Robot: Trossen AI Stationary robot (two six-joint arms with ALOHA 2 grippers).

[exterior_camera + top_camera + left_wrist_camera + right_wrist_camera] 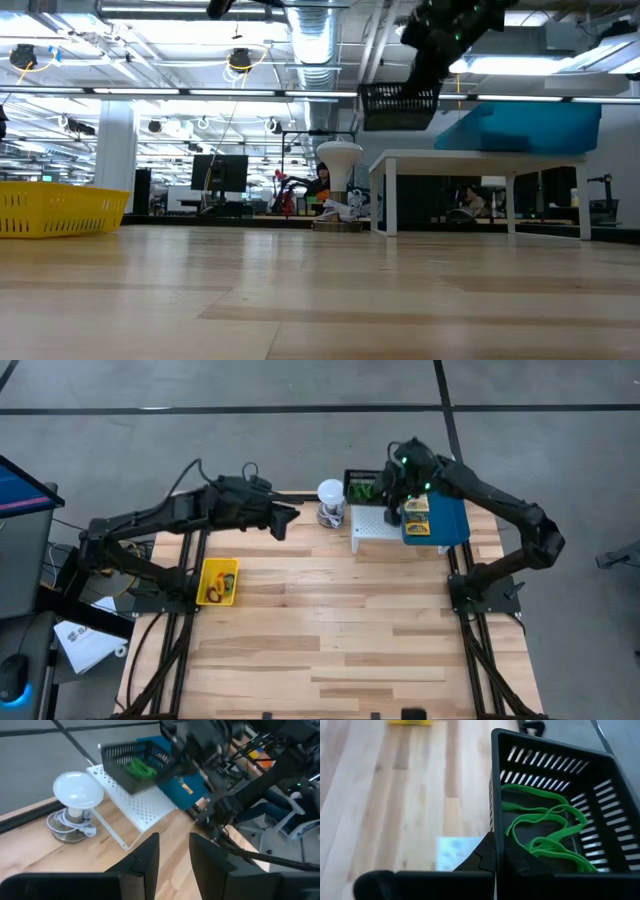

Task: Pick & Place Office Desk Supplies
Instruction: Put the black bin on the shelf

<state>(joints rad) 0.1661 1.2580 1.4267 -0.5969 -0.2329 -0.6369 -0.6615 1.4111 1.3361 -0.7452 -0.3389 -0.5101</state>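
The black mesh basket [555, 795] holds green loops [545, 832] and hangs in the air beyond the white perforated stand [372, 525]; in the low view the black mesh basket [400, 105] shows above the stand top. My right gripper [497, 862] is shut on its rim. The blue tray [445, 520] rests on the stand and carries flat printed packets [417, 518]. The yellow bin [218, 582] stands on the table's left part with loops inside. My left gripper [174, 852] hovers open above the table's far left part, facing the basket. My right gripper holds the black mesh basket by the top edge of one side wall [494, 832], with one finger [520, 862] inside the basket and the other finger [482, 857] outside. The basket is lifted clear of stand and table, hanging below the gripper, roughly level.
A white ball-topped object [330, 500] stands at the table's far edge, left of the stand. The stand's legs [385, 200] rest on the table's far right part. Bare wooden table [340, 630] stretches across the middle and near side.
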